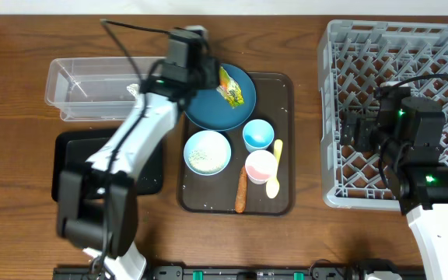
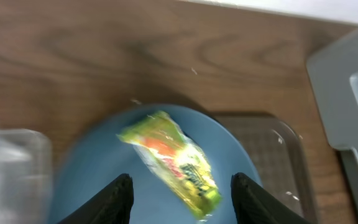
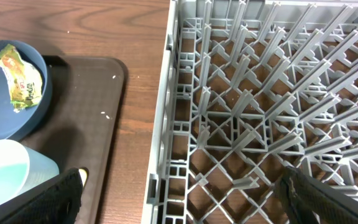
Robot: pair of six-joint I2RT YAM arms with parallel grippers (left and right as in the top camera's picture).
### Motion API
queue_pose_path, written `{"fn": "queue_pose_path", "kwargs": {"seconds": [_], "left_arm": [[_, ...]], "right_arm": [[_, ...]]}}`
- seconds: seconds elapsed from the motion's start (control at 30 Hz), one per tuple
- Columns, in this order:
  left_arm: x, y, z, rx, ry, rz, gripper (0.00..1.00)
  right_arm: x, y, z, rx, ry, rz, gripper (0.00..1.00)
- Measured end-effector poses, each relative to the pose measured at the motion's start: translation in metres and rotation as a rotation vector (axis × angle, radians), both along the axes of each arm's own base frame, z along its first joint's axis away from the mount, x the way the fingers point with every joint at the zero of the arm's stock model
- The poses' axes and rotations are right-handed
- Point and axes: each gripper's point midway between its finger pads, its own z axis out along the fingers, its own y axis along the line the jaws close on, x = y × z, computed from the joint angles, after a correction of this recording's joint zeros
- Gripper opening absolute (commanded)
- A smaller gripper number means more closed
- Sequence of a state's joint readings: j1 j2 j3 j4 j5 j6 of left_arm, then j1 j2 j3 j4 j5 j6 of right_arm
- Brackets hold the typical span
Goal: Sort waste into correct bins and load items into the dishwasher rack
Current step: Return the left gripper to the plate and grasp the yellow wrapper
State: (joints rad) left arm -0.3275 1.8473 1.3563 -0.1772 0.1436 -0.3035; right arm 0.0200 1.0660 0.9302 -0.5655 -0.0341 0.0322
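A yellow-green wrapper (image 1: 229,87) lies on the dark blue plate (image 1: 208,109) at the back of the brown tray; it also shows in the left wrist view (image 2: 173,162) and the right wrist view (image 3: 21,81). My left gripper (image 2: 182,202) is open just above the plate, its fingers either side of the wrapper's near end. On the tray stand the white bowl (image 1: 207,152) holding rice, the light blue cup (image 1: 257,134), the pink cup (image 1: 260,166), the pale yellow spoon (image 1: 275,171) and the carrot stick (image 1: 241,190). My right gripper (image 3: 179,205) is open over the grey rack's (image 1: 348,47) left edge. A white tissue is in view in the clear tub.
The clear tub (image 1: 92,85) stands at the back left, the shallow black tray (image 1: 68,167) in front of it, partly hidden by my left arm. The brown serving tray (image 1: 282,85) lies between them and the rack. Crumbs dot the tray.
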Motion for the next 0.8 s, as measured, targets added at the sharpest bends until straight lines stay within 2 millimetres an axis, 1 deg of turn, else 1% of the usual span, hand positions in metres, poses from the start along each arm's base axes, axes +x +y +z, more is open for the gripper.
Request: {"fn": "queue_pose_path", "kwargs": {"seconds": [0.07, 0.17, 0.3, 0.37, 0.57, 0.7, 0.8], "left_arm": [[-0.003, -0.011, -0.022, -0.020, 0.054, 0.009, 0.53], [-0.006, -0.019, -0.054, -0.051, 0.138, 0.051, 0.54], [-0.009, -0.024, -0.081, -0.075, 0.205, 0.096, 0.53], [-0.010, -0.025, -0.090, -0.081, 0.227, 0.109, 0.53], [-0.014, -0.030, -0.104, -0.083, 0.259, 0.120, 0.54], [-0.017, -0.033, -0.111, -0.077, 0.274, 0.116, 0.53], [-0.019, -0.037, -0.113, -0.074, 0.277, 0.107, 0.52]], "right_arm": [[0.000, 0.000, 0.000, 0.000, 0.000, 0.000, 0.99], [0.000, 0.000, 0.000, 0.000, 0.000, 0.000, 0.99], [0.000, 0.000, 0.000, 0.000, 0.000, 0.000, 0.99], [0.000, 0.000, 0.000, 0.000, 0.000, 0.000, 0.99], [0.000, 0.000, 0.000, 0.000, 0.000, 0.000, 0.99], [0.000, 0.000, 0.000, 0.000, 0.000, 0.000, 0.99], [0.000, 0.000, 0.000, 0.000, 0.000, 0.000, 0.99]]}}
